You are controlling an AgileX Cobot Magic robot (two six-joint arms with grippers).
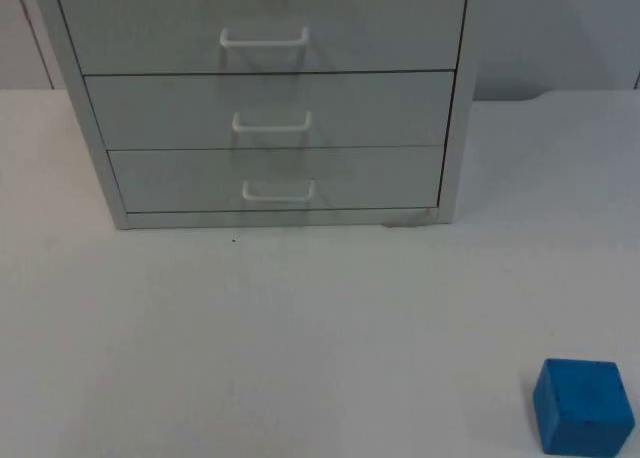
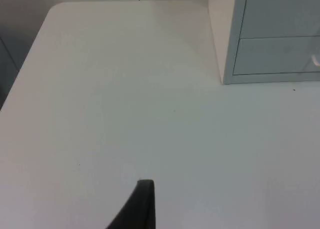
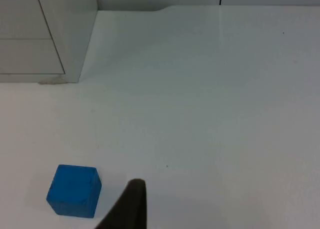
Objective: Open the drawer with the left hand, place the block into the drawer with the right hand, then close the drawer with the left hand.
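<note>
A white table top [image 1: 300, 348] runs back to a grey partition wall [image 1: 560, 28]. In the top view a pale grey drawer cabinet [image 1: 265, 98] stands at about 12 o'clock on the table, its three visible drawers all shut flush, each with a white bar handle: upper handle [image 1: 264, 39], middle handle [image 1: 272, 124], lowest handle [image 1: 279, 190]. A blue block [image 1: 584, 406] sits on the table at roughly 4 o'clock from the picture's centre, well apart from the cabinet, touching nothing else.

In the left wrist view the left gripper's black fingertip [image 2: 140, 205] hangs above bare table, with the cabinet's front corner [image 2: 227, 64] off at about 1 o'clock from it (the drawer fronts there are closed too). I cannot tell how far that gripper is spread.

In the right wrist view the right gripper's black fingertip [image 3: 131, 205] hangs high above the table, and the blue block lies at its 9 o'clock, apart from it. The cabinet stands at 11 o'clock. The right gripper's spread cannot be told either.
</note>
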